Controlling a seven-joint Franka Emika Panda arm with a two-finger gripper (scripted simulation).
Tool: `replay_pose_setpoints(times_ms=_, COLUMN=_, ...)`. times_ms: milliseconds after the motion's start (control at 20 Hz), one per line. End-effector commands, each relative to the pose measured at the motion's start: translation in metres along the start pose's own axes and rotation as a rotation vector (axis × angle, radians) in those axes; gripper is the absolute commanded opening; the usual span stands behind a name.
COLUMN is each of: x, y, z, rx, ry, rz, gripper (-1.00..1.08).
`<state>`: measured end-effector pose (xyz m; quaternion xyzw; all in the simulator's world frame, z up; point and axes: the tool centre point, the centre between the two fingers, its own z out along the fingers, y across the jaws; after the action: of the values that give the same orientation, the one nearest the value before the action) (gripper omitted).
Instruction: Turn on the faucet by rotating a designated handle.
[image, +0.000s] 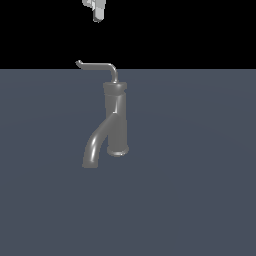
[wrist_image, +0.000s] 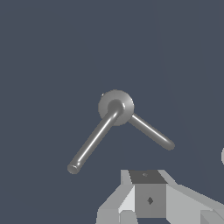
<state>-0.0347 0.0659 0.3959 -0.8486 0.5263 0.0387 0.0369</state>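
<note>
Nearest in the exterior view lies the bare stretch of flat slate-blue tabletop, running back to a black backdrop. On it, about the middle and a little toward the exterior view's left, stands the dark grey metallic faucet: a thick upright cylinder with a flared base and a capped top, its curved spout sweeping down and out toward the exterior view's left. From the cap rises the thin light-grey L-shaped metal handle, a short stem bending into a long level arm that points to the exterior view's left and ends in a slightly upturned tip.

High above that, well apart from the handle, the pale grey gripper hangs at the top edge of the exterior view, mostly cut off. I cannot tell how wide it stands; nothing is in it.

The wrist view looks straight down on the faucet's round cap, with the handle and the spout spreading from it in two directions.
</note>
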Motion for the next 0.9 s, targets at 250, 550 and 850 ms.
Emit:
replay_pose_setpoints(times_ms=250, x=0.003, y=-0.031, z=0.026, rx=-0.005, ry=0.018, rz=0.186, gripper=-1.0)
replay_pose_setpoints(times_ms=550, x=0.004, y=-0.055, z=0.047, rx=-0.006, ry=0.04, rz=0.331, gripper=-1.0)
replay_pose_setpoints(times_ms=850, x=0.004, y=-0.077, z=0.069, rx=-0.002, ry=0.067, rz=0.47, gripper=-1.0)
